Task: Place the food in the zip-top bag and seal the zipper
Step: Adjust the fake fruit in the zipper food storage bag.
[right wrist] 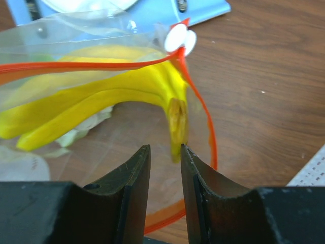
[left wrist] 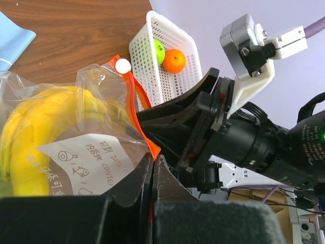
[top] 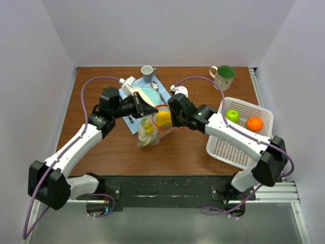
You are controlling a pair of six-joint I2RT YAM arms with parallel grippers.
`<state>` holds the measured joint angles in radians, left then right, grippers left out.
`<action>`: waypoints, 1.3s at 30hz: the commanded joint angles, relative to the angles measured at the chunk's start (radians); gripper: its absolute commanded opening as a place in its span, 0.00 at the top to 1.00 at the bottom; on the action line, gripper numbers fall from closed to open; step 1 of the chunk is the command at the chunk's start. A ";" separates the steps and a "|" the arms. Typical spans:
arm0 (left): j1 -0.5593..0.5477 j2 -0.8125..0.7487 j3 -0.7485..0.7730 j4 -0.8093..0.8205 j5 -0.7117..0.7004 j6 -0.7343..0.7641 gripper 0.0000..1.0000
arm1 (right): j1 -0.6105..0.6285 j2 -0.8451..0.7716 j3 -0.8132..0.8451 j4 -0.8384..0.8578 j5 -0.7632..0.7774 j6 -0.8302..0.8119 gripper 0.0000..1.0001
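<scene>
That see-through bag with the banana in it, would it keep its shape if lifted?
Probably not: the bag looks thin and crinkled, so likely floppy. The banana inside would probably make it sag. Its glossy film may be slippery.

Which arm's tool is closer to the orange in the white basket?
Right. The right tool hovers at the bag mouth on the orange side; the left tool pinches the bag's opposite edge, farther away.
</scene>
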<state>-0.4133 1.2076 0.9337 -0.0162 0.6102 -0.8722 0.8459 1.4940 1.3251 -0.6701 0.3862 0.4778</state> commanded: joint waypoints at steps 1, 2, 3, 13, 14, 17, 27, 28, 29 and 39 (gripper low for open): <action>0.001 -0.013 0.007 0.059 0.034 -0.005 1.00 | 0.013 0.000 0.013 0.004 0.108 -0.010 0.65; 0.001 -0.011 0.007 0.059 0.036 -0.007 1.00 | 0.016 0.003 0.011 0.012 0.108 -0.010 0.65; 0.001 -0.013 0.007 0.059 0.036 -0.007 1.00 | 0.018 0.008 0.005 0.023 0.109 -0.010 0.64; 0.001 -0.011 0.004 0.070 0.048 -0.017 1.00 | 0.021 0.063 -0.010 0.061 0.125 0.002 0.62; 0.001 -0.008 0.005 0.070 0.048 -0.017 1.00 | 0.022 0.067 -0.013 0.066 0.128 0.011 0.62; -0.001 -0.011 0.001 0.071 0.048 -0.022 1.00 | 0.022 0.080 -0.021 0.066 0.154 0.036 0.62; -0.110 -0.013 -0.088 0.179 -0.036 -0.097 1.00 | 0.021 -0.043 -0.083 0.038 0.275 0.180 1.00; -0.122 -0.013 -0.099 0.196 -0.049 -0.108 1.00 | 0.021 -0.052 -0.084 0.035 0.282 0.206 1.00; -0.134 -0.011 -0.107 0.228 -0.076 -0.129 1.00 | 0.021 -0.060 -0.087 0.030 0.287 0.217 1.00; -0.260 0.023 -0.104 0.343 -0.240 -0.209 1.00 | 0.022 0.014 -0.043 -0.077 0.379 0.352 1.00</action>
<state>-0.6376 1.2274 0.8059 0.2207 0.4435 -1.0378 0.8684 1.4799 1.2331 -0.7017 0.6445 0.7200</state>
